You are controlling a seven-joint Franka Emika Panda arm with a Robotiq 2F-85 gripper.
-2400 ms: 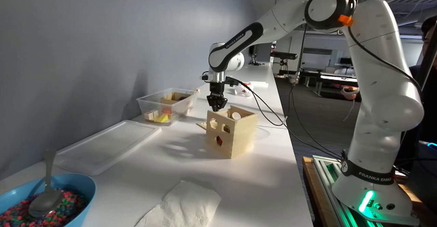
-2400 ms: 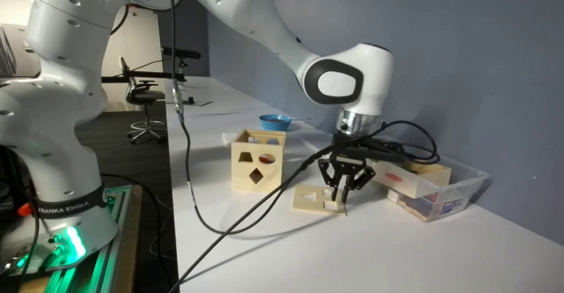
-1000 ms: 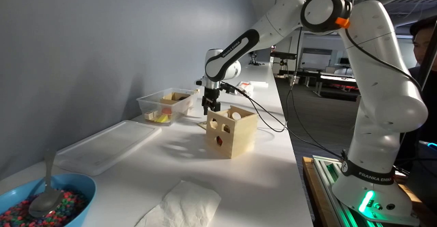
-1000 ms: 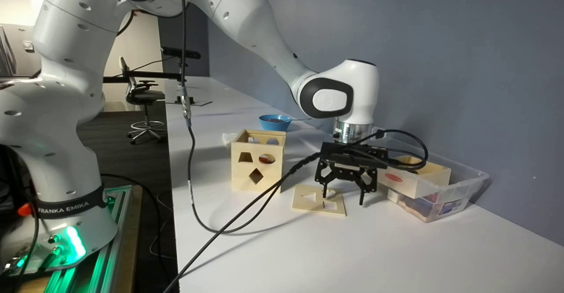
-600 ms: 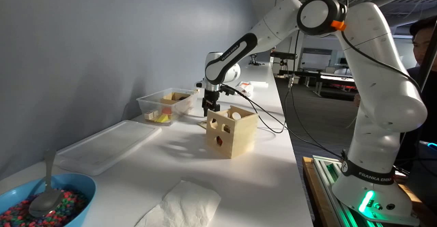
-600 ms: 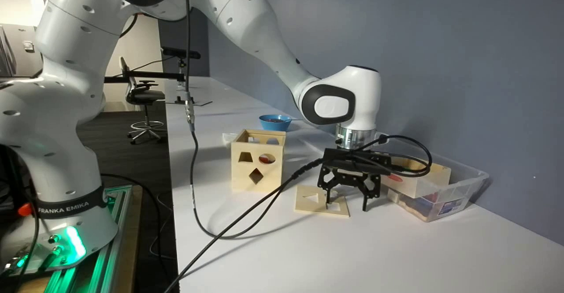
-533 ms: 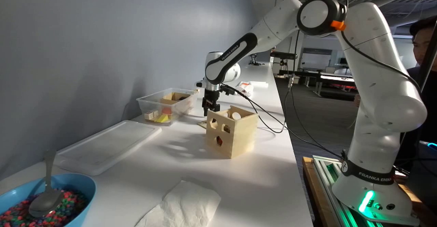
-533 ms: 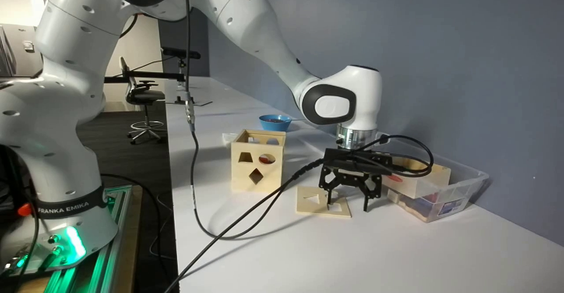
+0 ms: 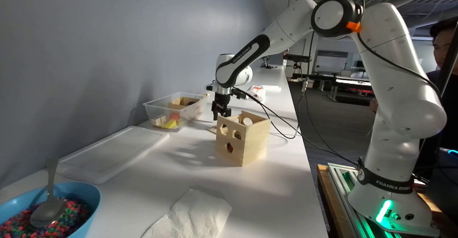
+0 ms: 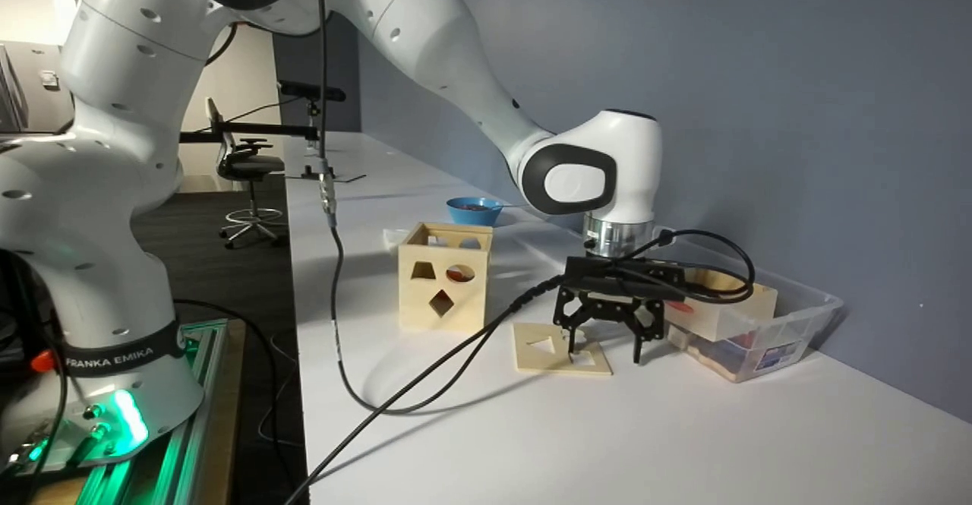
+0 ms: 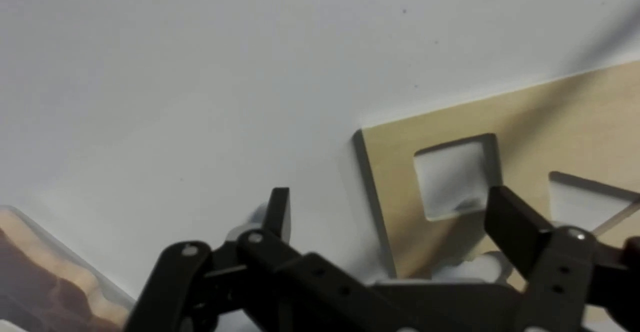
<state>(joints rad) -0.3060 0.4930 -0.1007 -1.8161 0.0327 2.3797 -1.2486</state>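
A thin wooden panel [image 10: 548,363] with cut-out holes lies flat on the white table. My gripper [image 10: 604,355] is low over the panel's bin-side edge, jaws wide apart, gripping nothing. In the wrist view, one of the fingers [image 11: 512,222] stands at the panel's square hole; whether its tip is inside the hole or just above is unclear. The opposite finger is beyond the edge, over bare table, so the panel's [image 11: 525,157] edge runs between them. Nearby stands a wooden shape-sorter box [image 10: 410,300], apart from the gripper; in an exterior view the box [image 9: 256,145] partly hides the panel.
By the wall, close to the gripper, sits a clear plastic bin [image 10: 809,319] holding a wooden box and coloured blocks. A white lid [image 9: 121,148], a crumpled napkin [image 9: 196,213] and a blue bowl [image 9: 89,204] with a spoon lie farther along. A black cable [image 10: 327,195] hangs from the arm.
The jaws have opened from nearly together and the gripper has come down. Over the last second the panel has slid a little toward the bin along with the finger.
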